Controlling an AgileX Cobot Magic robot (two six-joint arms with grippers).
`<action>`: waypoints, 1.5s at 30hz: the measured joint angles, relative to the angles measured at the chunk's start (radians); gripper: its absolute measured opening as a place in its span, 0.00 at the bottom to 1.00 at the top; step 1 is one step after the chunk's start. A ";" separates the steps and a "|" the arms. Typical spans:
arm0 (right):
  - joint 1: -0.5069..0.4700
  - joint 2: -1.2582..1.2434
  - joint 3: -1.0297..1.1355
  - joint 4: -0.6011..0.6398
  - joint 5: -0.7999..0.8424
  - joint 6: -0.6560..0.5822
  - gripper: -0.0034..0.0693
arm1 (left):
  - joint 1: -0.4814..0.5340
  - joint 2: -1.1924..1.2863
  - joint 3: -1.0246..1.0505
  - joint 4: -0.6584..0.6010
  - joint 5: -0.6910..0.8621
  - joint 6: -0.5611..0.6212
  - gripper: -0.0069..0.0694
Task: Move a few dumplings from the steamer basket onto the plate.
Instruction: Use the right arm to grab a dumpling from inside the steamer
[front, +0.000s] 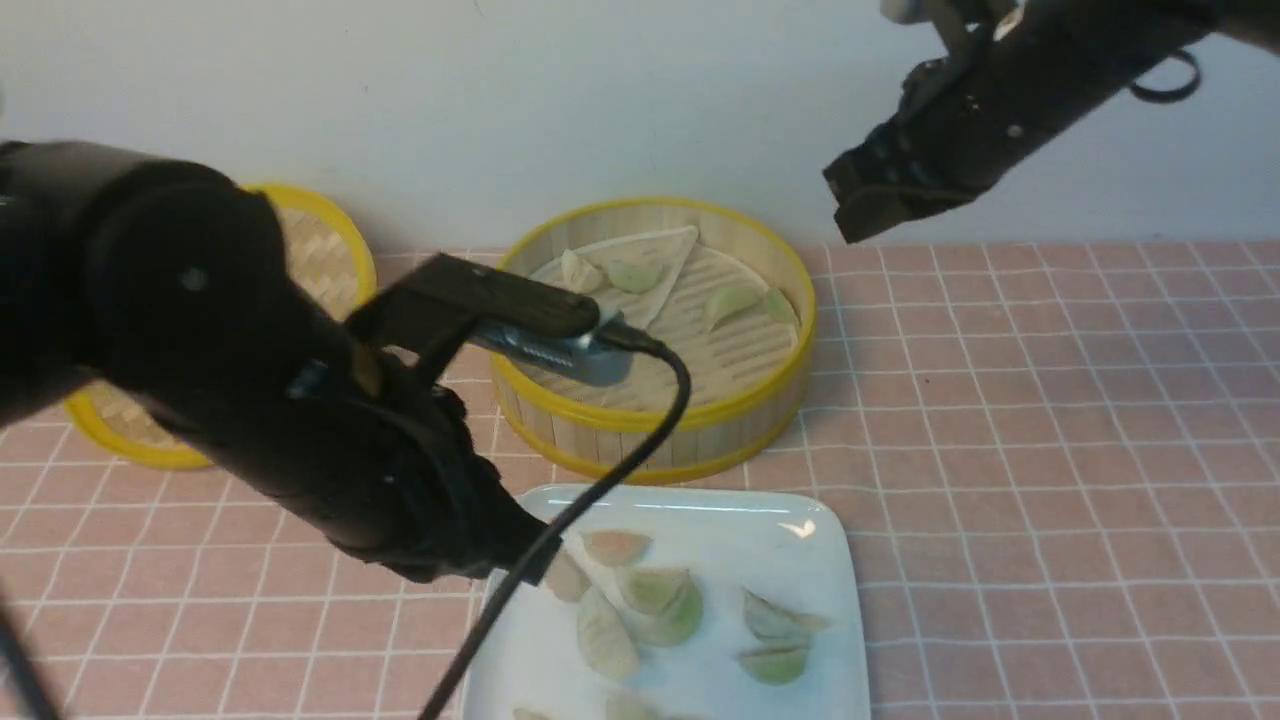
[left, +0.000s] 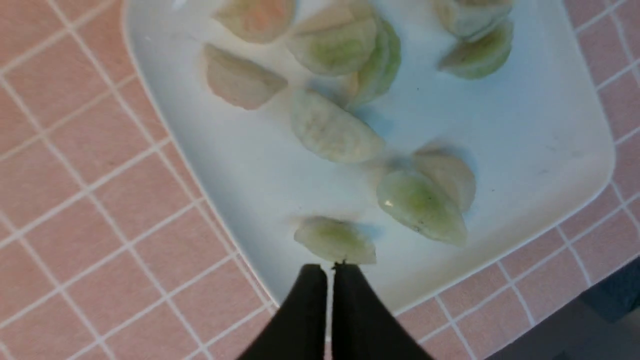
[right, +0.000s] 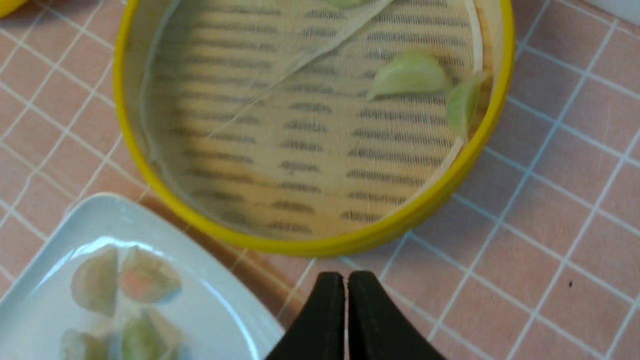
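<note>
The steamer basket (front: 655, 420) stands mid-table and holds several dumplings (front: 730, 300); two show in the right wrist view (right: 410, 75) near the basket's rim (right: 320, 245). The white plate (front: 810, 560) in front of it carries several dumplings (front: 605, 630). My left gripper (front: 530, 565) hangs over the plate's left part. In the left wrist view it (left: 330, 267) is shut, with a pale green dumpling (left: 335, 240) just beyond its tips on the plate (left: 525, 150). My right gripper (front: 845, 215) is raised at the upper right; it (right: 345, 275) is shut and empty.
A flat woven yellow-rimmed lid (front: 330, 240) leans at the back left, mostly behind my left arm. A black cable (front: 600, 480) hangs from the left wrist across the plate's left edge. The table has a pink checked cloth (front: 1050, 450). A pale wall stands behind.
</note>
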 joint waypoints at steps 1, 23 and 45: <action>0.000 0.024 -0.040 0.000 0.012 -0.002 0.08 | 0.000 -0.026 0.000 0.001 0.007 0.000 0.08; 0.089 0.630 -0.646 -0.154 0.005 -0.165 0.76 | 0.001 -0.337 0.000 0.043 0.217 -0.115 0.08; 0.090 0.635 -0.836 -0.159 0.073 -0.041 0.63 | 0.001 -0.337 0.000 0.065 0.215 -0.122 0.08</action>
